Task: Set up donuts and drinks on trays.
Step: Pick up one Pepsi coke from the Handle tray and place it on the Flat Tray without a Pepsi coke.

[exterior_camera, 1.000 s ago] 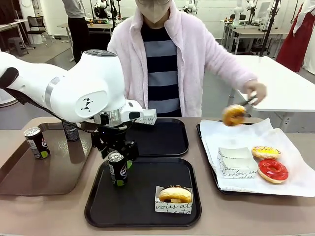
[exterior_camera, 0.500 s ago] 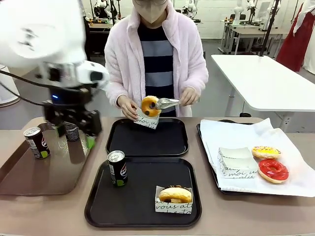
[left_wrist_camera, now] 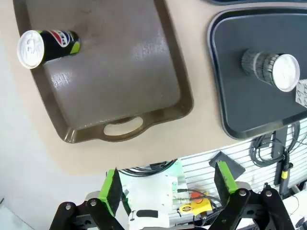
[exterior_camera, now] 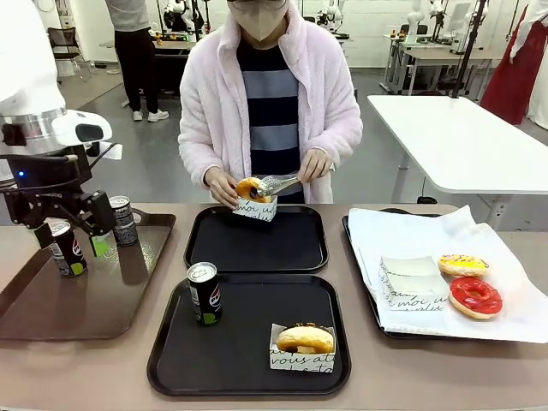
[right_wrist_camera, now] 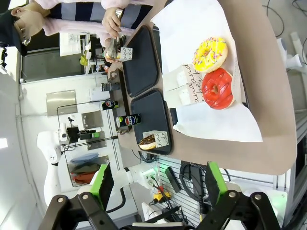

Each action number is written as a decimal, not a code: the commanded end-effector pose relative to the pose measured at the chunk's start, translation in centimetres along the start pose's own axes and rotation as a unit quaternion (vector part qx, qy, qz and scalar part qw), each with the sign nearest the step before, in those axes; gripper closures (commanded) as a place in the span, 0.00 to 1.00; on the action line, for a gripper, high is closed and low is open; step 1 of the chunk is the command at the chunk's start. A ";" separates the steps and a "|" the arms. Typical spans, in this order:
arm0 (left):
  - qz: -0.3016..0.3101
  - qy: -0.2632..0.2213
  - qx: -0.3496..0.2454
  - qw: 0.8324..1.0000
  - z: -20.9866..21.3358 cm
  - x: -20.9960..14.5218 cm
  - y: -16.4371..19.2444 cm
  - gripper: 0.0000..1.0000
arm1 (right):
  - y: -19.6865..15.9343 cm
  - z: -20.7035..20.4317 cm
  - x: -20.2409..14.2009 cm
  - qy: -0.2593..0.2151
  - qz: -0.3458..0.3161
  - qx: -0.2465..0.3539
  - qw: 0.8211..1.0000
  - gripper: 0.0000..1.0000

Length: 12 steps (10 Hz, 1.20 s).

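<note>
Jaws spread and empty, the left gripper [exterior_camera: 73, 235] has swung further left over the brown tray [exterior_camera: 86, 308].

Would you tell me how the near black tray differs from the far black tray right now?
The near tray carries a can and a donut in its holder; the far tray carries neither. The far tray lies behind the near tray, by the person, who holds a second donut with tongs at its far edge. Both are black, rounded-square, raised-rimmed.
</note>
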<state>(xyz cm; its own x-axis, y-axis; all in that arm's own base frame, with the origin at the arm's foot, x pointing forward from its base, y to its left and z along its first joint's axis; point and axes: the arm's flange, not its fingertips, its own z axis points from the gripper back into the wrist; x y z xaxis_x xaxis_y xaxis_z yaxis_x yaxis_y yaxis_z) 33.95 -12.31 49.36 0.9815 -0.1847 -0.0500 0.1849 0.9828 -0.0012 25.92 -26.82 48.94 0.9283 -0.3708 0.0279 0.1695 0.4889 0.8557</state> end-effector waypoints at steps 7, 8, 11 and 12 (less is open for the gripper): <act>0.024 0.003 -0.018 1.000 -0.4 3.2 3.1 0.00 | 0.1 0.1 0.1 -0.003 0.001 0.009 1.000 0.00; 0.023 -0.009 -0.037 0.999 -0.1 6.0 6.9 0.00 | 0.1 0.1 0.1 -0.003 0.001 0.009 1.000 0.00; 0.052 -0.065 -0.048 0.995 -0.2 9.8 14.6 0.00 | 0.1 0.1 0.1 -0.003 0.001 0.009 1.000 0.00; 0.070 -0.070 -0.036 0.994 -0.7 10.8 16.0 0.00 | 0.1 0.1 0.1 -0.003 0.001 0.009 1.000 0.00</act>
<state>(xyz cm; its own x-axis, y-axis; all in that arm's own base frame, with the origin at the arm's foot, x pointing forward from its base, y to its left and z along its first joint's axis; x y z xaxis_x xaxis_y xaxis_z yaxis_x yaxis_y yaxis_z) 46.34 2.19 48.33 0.9966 -0.0402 0.0718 0.0460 0.9957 -0.0809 25.90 -26.84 48.95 0.9280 -0.3716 0.0278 0.1701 0.4888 0.8557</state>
